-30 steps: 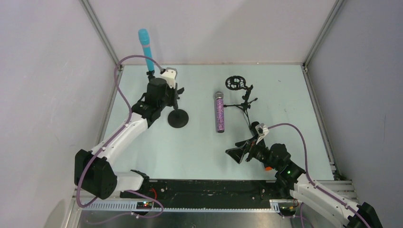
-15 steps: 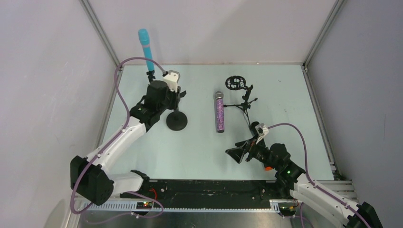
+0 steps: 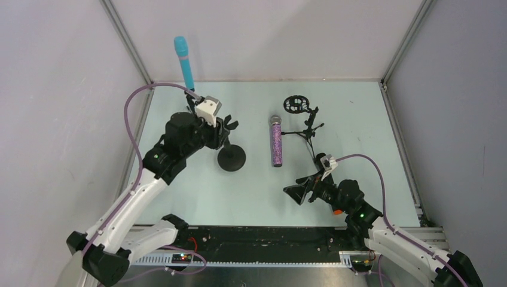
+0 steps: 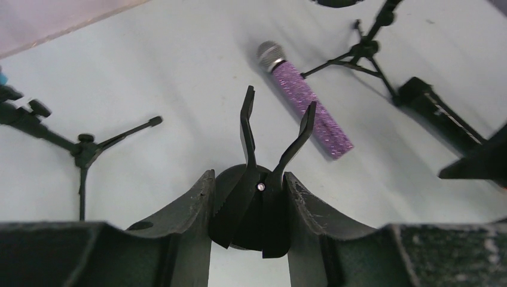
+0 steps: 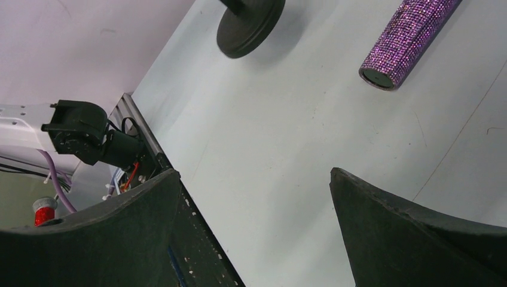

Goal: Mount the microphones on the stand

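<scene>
At the left rear of the table [image 3: 359,119]: the left gripper [image 4: 248,179] was pinched on the neck of a black clip [image 4: 247,137], the top of a round-base stand [image 3: 231,158].
Clip: its two prongs stood free beyond the fingers, mouth empty, pointing towards the purple microphone [image 3: 275,142].
Stand base: the black disc sat just left of the purple microphone; whether it lay flat on the table could not be told.
Purple microphone: lying loose mid-table, silver head to the rear, touching neither stand.
Blue microphone [image 3: 184,60]: upright in the rear-left corner, seemingly already on a tripod.
Third microphone: not clearly seen; only part of a black body and an orange spot [image 3: 338,211] showed under the right arm.
Tripod stand [image 3: 307,122]: to the right of the purple microphone, its ring mount empty.
Right gripper [image 5: 254,173]: fingers spread wide, holding nothing, hovering near the purple microphone's tail end.
Step in hand, as judged: bringing the round-base stand into place to receive the purple microphone.
Doing it well: keep the pinch low on the neck so the prongs stay clear; settle the disc flat before loading; have the right arm take the purple barrel at mid-length and press it in while the left steadies the stand.
Risk: the top-heavy stand could tip if released early.
Writing: no brand, label or lettering could be read.
</scene>
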Robot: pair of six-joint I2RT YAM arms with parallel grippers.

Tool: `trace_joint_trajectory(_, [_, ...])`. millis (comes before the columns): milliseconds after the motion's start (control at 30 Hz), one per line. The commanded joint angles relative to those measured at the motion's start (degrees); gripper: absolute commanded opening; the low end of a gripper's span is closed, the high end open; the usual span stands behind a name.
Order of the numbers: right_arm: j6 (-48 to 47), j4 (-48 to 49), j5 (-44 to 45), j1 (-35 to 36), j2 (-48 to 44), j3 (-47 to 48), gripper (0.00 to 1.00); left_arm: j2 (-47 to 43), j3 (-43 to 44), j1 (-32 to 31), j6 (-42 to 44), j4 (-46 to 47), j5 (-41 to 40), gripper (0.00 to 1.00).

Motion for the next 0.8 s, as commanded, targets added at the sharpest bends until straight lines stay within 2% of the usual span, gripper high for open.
trace_joint_trajectory(0, [-1.94,1.57,1.35,-0.33,0.50,2.93,1.00,-3.89,0.05,-1.08,0.02,3.59,9.55,0.00])
trace_joint_trajectory(467, [-2.25,1.04,0.83,-1.09,-0.47,3.26,1.00,-4.11,-0.66,-7.99,2.57,3.47,17.21,0.00])
trace_joint_trajectory(600, [-2.36,0.87,0.63,-1.32,-0.46,3.26,1.00,-3.60,-1.27,-10.11,4.23,3.23,14.28,0.00])
trace_joint_trajectory(767, [-2.47,-0.14,0.65,-1.39,-0.82,3.41,1.00,-3.21,-1.48,-10.75,5.15,2.93,6.37,0.00])
